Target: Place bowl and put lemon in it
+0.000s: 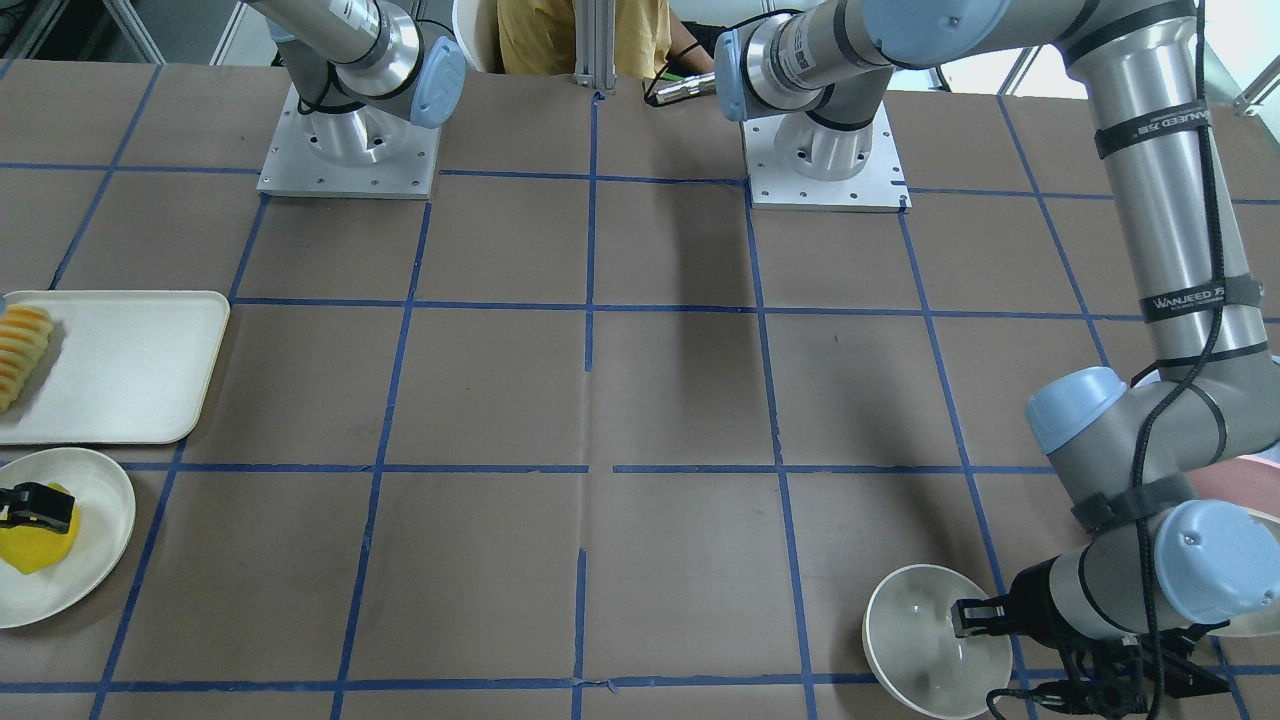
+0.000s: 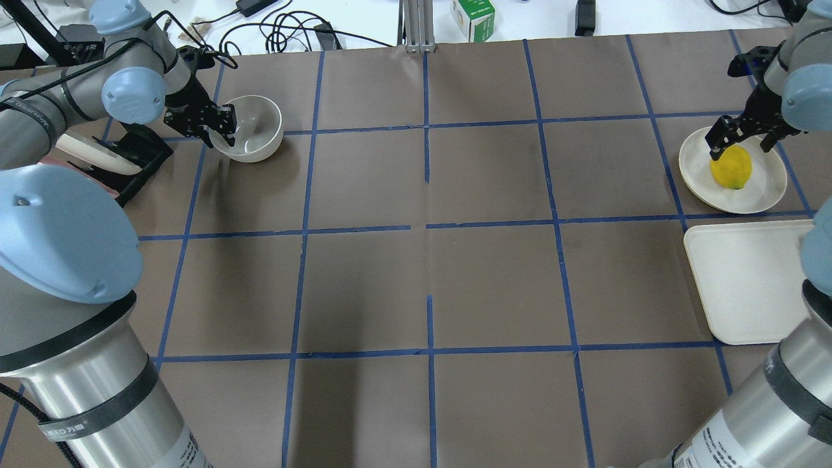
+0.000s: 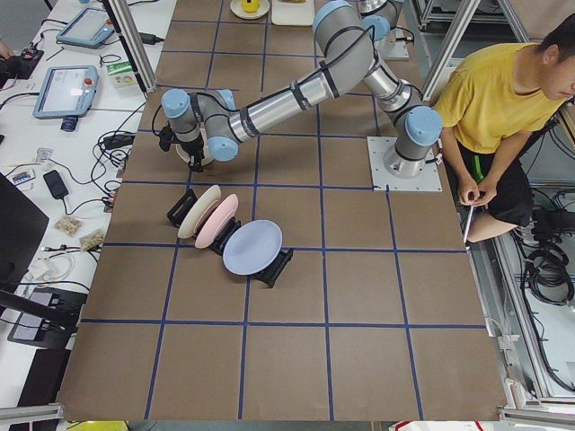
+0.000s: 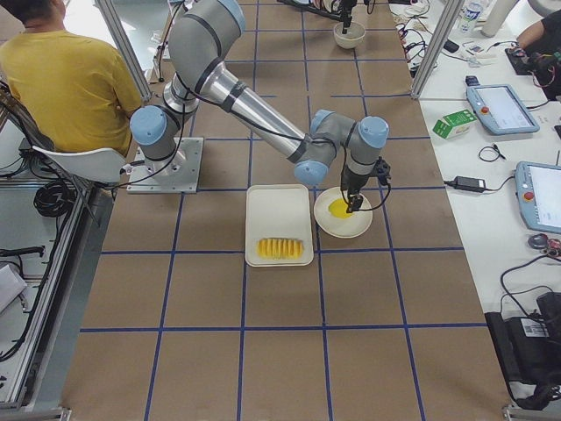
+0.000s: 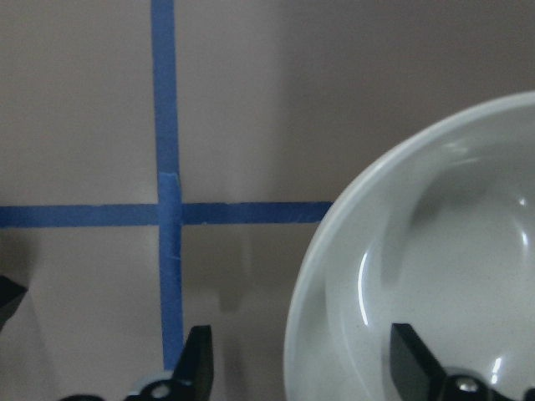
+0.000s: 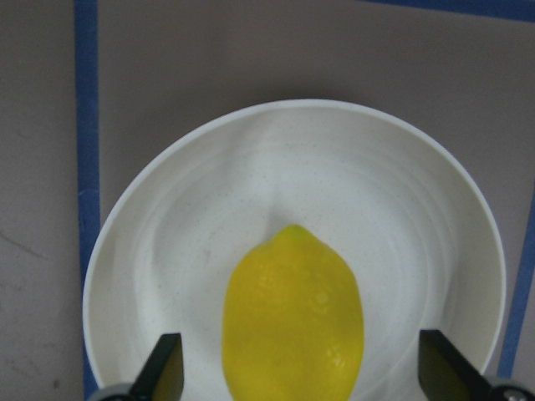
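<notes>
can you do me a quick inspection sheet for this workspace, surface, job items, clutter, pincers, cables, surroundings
surface: brown table with a blue tape grid, no spills seen
job's things: bowl upright and empty on the robot's left side; lemon lying on a round plate on its right side
clutter: tray holding sliced food; plate rack with three plates on edge
grippers: left pincer open, straddling the bowl's rim; right pincer open, astride the lemon, not touching it
cables: loose tangle beyond the table's far edge
surroundings: person in a yellow shirt seated behind the robot; tablets on the side bench
</notes>
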`<act>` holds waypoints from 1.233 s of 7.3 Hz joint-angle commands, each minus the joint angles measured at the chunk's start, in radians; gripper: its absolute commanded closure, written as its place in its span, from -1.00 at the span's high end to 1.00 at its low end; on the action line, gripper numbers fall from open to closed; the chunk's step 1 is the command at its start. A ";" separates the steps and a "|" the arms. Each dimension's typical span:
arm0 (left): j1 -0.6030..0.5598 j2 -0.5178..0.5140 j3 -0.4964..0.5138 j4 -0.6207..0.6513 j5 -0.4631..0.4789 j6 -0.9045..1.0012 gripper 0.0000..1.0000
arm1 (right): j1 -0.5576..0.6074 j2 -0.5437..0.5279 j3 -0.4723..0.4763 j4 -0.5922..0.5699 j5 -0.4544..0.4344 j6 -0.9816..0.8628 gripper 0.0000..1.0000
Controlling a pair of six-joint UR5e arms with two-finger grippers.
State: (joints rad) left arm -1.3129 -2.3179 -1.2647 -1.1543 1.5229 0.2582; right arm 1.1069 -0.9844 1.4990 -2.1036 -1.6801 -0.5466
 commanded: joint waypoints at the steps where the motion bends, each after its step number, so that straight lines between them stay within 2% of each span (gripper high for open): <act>1: 0.001 0.009 0.002 -0.007 -0.001 0.001 -1.00 | -0.001 0.038 0.001 -0.047 0.002 0.008 0.97; 2: 0.003 0.026 0.002 -0.031 -0.001 0.010 -1.00 | -0.001 0.039 0.001 -0.038 -0.001 0.008 0.82; 3: -0.003 0.044 0.005 -0.065 -0.003 0.012 -1.00 | -0.001 0.033 0.000 0.011 -0.003 0.008 0.47; 4: -0.025 0.081 0.013 -0.140 -0.022 0.012 -1.00 | -0.001 0.029 -0.006 0.051 -0.003 0.008 -0.07; 5: -0.066 0.133 -0.010 -0.198 -0.127 0.012 -1.00 | -0.001 0.026 -0.009 0.060 -0.004 0.008 -0.68; 6: -0.124 0.170 -0.039 -0.196 -0.145 0.012 -1.00 | -0.002 0.007 -0.023 0.115 -0.003 0.008 -1.00; 7: -0.199 0.217 -0.115 -0.196 -0.188 -0.002 -1.00 | -0.002 -0.029 -0.028 0.138 -0.004 0.008 -1.00; 9: -0.328 0.287 -0.298 -0.037 -0.188 -0.176 -1.00 | 0.019 -0.114 -0.075 0.299 0.002 0.072 -1.00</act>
State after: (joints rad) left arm -1.5628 -2.0728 -1.4554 -1.2816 1.3437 0.1897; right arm 1.1136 -1.0476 1.4523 -1.9026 -1.6821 -0.5154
